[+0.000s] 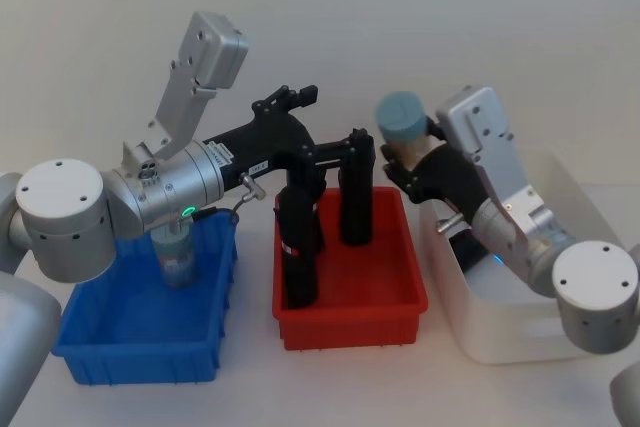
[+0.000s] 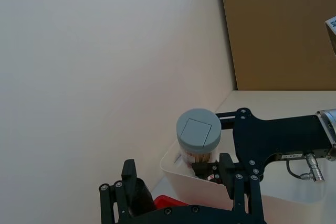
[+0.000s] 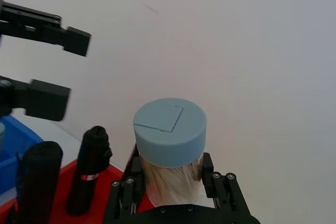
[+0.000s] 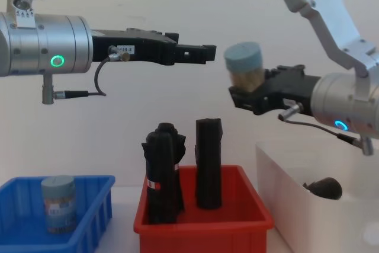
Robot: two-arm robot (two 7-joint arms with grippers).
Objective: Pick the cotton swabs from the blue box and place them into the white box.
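**A:** Head view, read from the left: what is seen, and what risk is posed?

**B:** The small bright blue open-topped plastic bin (image 1: 100, 342) is seen at the left, with one round clear tub of cotton swabs with a grey-blue lid (image 1: 177, 255) standing upright inside it. The left gripper (image 1: 300, 97) is held high above the table, over the red plastic bin (image 1: 350, 312); its black fingers are spread apart and nothing is held.

**A:** And the middle?

**B:** Tall black rolled bundles (image 1: 300, 247) are stood upright in the red bin, just beside the path between the two arms.

**A:** The right side?

**B:** A second swab tub (image 1: 403, 122) is clamped at its clear body by the right gripper (image 1: 410, 159), lid upward, raised above the near-left edge of the translucent white plastic tub with rounded corners (image 1: 560, 342). A dark object (image 4: 323, 186) already lies inside.

**A:** What could go wrong?

**B:** The held tub is judged to be over the rim rather than well inside. If it is released there, the rim could be struck and the tub tipped into the red bin or onto the table. A drop from this height could also cause bouncing or rolling. The left gripper is near, so contact between the arms is possible if both are moved together.
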